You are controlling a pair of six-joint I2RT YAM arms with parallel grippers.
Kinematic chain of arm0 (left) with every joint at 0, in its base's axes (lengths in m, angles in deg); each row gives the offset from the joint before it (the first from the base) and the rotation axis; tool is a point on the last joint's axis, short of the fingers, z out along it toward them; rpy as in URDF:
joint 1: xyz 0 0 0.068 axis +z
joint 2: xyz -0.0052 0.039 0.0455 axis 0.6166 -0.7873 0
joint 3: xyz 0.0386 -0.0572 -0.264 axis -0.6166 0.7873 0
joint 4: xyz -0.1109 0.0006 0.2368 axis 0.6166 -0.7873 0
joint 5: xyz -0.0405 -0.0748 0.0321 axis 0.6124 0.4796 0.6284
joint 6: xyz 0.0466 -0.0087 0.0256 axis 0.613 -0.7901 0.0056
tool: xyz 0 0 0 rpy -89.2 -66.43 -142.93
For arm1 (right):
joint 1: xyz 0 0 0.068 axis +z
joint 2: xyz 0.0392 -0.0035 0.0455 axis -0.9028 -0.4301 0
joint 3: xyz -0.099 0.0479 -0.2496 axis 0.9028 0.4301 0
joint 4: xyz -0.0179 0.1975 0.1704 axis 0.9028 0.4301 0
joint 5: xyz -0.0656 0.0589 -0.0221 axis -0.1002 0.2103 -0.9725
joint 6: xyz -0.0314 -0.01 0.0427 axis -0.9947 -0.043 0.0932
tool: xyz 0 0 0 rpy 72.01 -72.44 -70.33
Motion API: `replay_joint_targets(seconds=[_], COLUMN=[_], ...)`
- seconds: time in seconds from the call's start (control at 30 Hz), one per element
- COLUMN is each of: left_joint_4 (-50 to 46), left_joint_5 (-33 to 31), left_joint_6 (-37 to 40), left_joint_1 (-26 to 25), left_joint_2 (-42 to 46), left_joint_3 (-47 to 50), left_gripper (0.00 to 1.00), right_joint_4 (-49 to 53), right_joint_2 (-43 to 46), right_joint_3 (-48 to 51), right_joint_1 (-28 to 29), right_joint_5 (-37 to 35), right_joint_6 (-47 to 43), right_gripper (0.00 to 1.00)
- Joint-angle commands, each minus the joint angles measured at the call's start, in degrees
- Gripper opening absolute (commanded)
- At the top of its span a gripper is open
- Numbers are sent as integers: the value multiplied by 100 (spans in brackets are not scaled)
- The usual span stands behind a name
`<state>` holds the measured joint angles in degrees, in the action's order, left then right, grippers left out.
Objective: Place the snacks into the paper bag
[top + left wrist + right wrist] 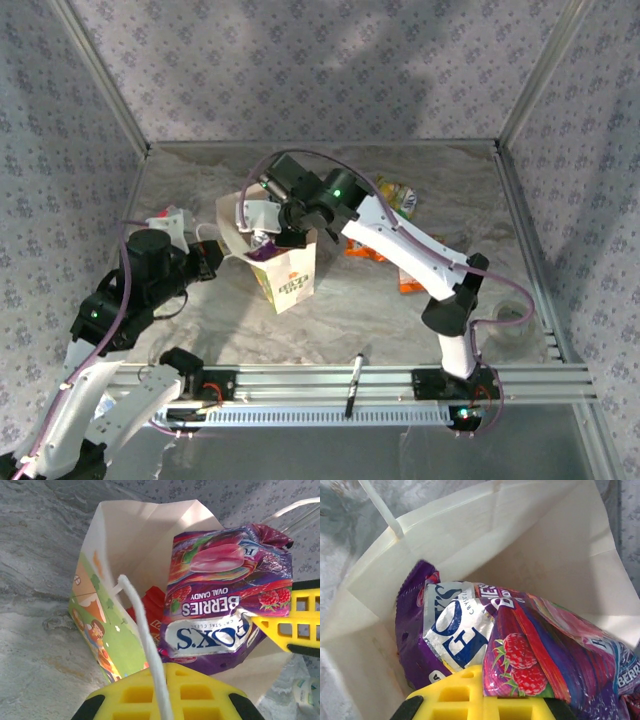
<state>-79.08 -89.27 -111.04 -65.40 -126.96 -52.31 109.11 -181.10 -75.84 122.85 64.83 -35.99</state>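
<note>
Snack packet (225,595) half inside the paper bag (285,275); other packets (408,283) to its right, pen (354,385) nearer.

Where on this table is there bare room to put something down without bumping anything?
Bare marble lies between the paper bag and the front rail, and in the far left corner. Crowded right of the bag: the right arm crosses loose packets, holding the purple packet at the bag's mouth.

Both arms are bolted to a ribbed silver aluminium mounting rail (340,382). The left arm (92,388), at the rail's left end, and the right arm (400,240), at its right end, share white link shells, bulky black joint housings carrying small green status lights (338,192), and thin purple cables (310,153). Their fingers (180,672) are bright yellow plastic with square lattice pockets, black-edged.
</note>
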Motion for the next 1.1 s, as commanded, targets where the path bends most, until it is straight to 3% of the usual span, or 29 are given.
replay_joint_targets(seconds=[0.0,0.27,0.6,0.73,0.87,1.07], left_joint_4=[153,239,307,291,196,89], left_joint_5=[-133,-167,-32,-36,-93,-137], left_joint_6=[174,366,279,196,151,142], left_joint_1=[49,79,88,102,105,125], left_joint_2=[-32,-444,-572,-393,-211,-144], left_joint_3=[-380,-858,-763,-538,-426,-378], left_gripper=[5,6,6,6,6,6], right_joint_4=[214,617,181,17,-252,-775], right_joint_2=[241,233,178,184,282,727], right_joint_3=[35,181,507,526,508,630], right_joint_1=[-14,240,564,687,667,612], right_joint_5=[-353,-139,-605,-827,-888,-728], right_joint_6=[-299,-680,-807,-780,-567,-268], right_gripper=[0,0,1,27,42,46])
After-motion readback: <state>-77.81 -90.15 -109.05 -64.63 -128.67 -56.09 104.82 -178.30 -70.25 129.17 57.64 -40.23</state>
